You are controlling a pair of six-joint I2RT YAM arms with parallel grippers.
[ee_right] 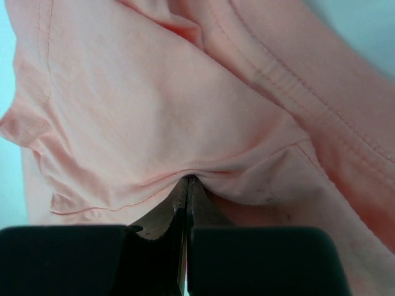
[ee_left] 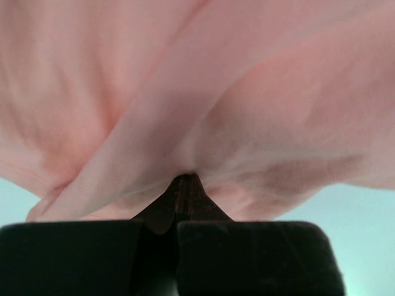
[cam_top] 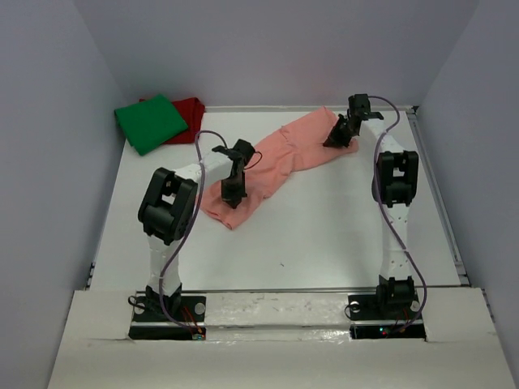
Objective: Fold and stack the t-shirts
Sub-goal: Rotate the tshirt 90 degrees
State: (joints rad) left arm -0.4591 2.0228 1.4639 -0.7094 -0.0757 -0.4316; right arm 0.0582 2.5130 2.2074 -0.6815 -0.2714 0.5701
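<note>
A salmon-pink t-shirt (cam_top: 280,158) lies stretched in a long band across the white table, from the middle to the far right. My left gripper (cam_top: 232,197) is shut on its near-left end, where pink cloth bunches over the fingertips (ee_left: 185,179). At the far right end, my right gripper (cam_top: 335,139) is shut on a hemmed edge of the same shirt (ee_right: 154,123), the cloth pulled into a pinch at the tips (ee_right: 188,179). A bright green t-shirt (cam_top: 151,121) lies folded at the far left corner on top of a dark red t-shirt (cam_top: 191,109).
Grey walls close in the table (cam_top: 324,235) on the left, the back and the right. A metal rail (cam_top: 438,203) runs along the table's right edge. Both arm bases sit on the near edge.
</note>
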